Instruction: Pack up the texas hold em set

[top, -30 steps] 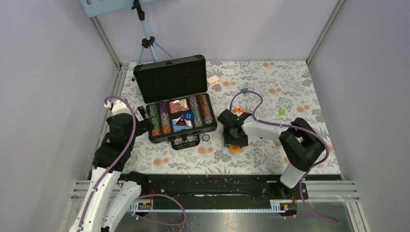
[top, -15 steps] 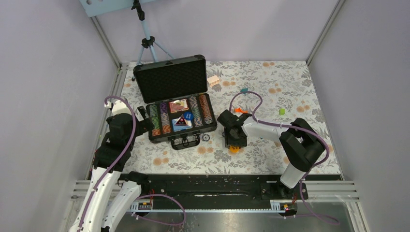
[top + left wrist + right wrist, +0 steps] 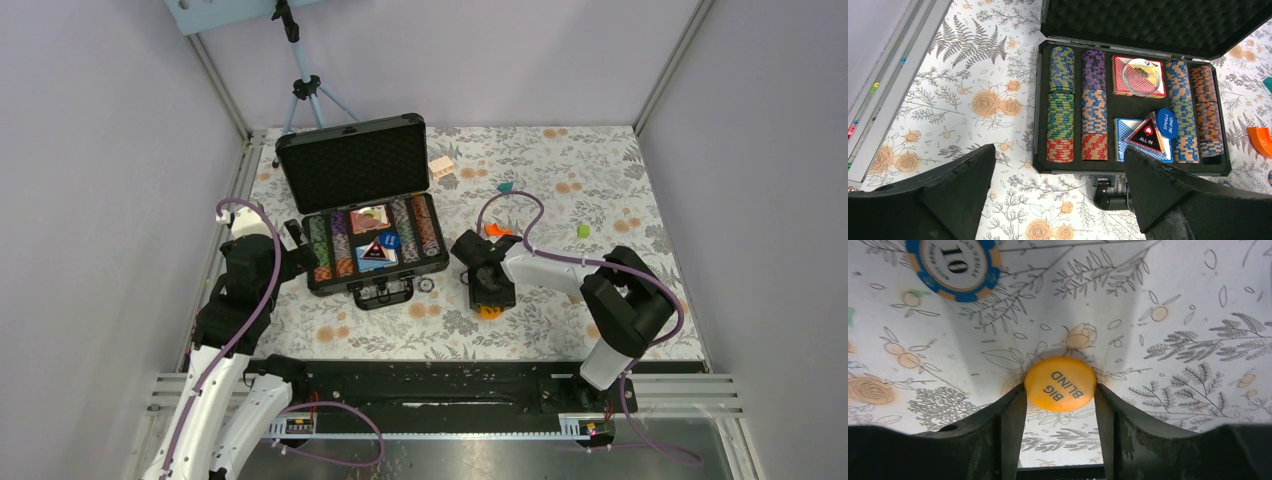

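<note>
The open case (image 3: 352, 165) is left on the desk (image 3: 600, 170), the left jaws held wide beside it. The right jaws have been slid nearer and are pinched on the orange disc (image 3: 1060, 384), so it can likely be packed next.

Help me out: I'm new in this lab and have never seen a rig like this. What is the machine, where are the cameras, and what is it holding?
These are two robot arms bolted to a floral-covered table, each ending in a two-finger gripper. The wide picture comes from a fixed camera above; the other two come from cameras on the wrists. The left gripper is open, holding nothing, and looks at the open black case with rows of poker chips, two card decks, an ALL IN marker and a SMALL BLIND disc. The right gripper pinches an orange BIG BLIND disc near a loose 10 chip.
</note>
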You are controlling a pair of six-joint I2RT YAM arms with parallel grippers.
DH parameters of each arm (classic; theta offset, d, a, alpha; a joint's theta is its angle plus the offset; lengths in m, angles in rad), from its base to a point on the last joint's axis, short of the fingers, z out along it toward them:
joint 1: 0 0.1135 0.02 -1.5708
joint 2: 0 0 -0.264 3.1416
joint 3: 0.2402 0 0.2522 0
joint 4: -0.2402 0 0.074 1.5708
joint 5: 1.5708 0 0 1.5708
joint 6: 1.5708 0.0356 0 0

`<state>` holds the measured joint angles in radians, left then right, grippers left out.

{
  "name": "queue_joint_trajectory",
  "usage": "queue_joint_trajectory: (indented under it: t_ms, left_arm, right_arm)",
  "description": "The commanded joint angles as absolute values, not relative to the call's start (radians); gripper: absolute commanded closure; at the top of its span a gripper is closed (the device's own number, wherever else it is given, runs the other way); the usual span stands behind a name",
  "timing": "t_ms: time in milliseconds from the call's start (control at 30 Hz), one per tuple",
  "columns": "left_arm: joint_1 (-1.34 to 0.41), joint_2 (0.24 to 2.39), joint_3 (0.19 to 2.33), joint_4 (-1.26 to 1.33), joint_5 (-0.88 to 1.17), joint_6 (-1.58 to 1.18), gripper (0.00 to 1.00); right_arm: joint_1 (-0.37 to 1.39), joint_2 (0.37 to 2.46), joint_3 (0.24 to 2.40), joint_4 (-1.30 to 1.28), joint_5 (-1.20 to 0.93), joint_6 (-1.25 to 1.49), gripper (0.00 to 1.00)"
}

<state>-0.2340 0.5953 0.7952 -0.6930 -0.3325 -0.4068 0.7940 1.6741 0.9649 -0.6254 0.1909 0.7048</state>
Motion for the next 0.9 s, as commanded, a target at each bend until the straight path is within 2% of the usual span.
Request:
queue_joint_trajectory:
  t_ms: [0,233,500,667,867]
  left_arm:
    - [-0.238,0.586,0.79,-0.65,-0.324,-0.391,0.01]
    - [-0.237,0.585,0.792,-0.651,-0.326,-0.391,0.01]
    - [-0.237,0.583,0.792,-0.651,-0.328,-0.391,0.01]
    - [-0.238,0.581,0.792,-0.65,-0.33,-0.391,0.01]
    - [-0.237,0.58,0.791,-0.65,-0.337,-0.391,0.01]
  right_arm:
    - [0.806,1.677,0.996,-0.739,0.233,0.695,0.42]
    - [0.807,1.645,1.054,-0.755,0.223,0.673,0.42]
    - [0.808,1.695,1.259,-0.823,0.221,0.613,0.42]
    - [0.828,1.802,1.476,-0.856,0.192,0.571,0.42]
    - [0.877,2.051,1.881,-0.94,0.174,0.514,0.42]
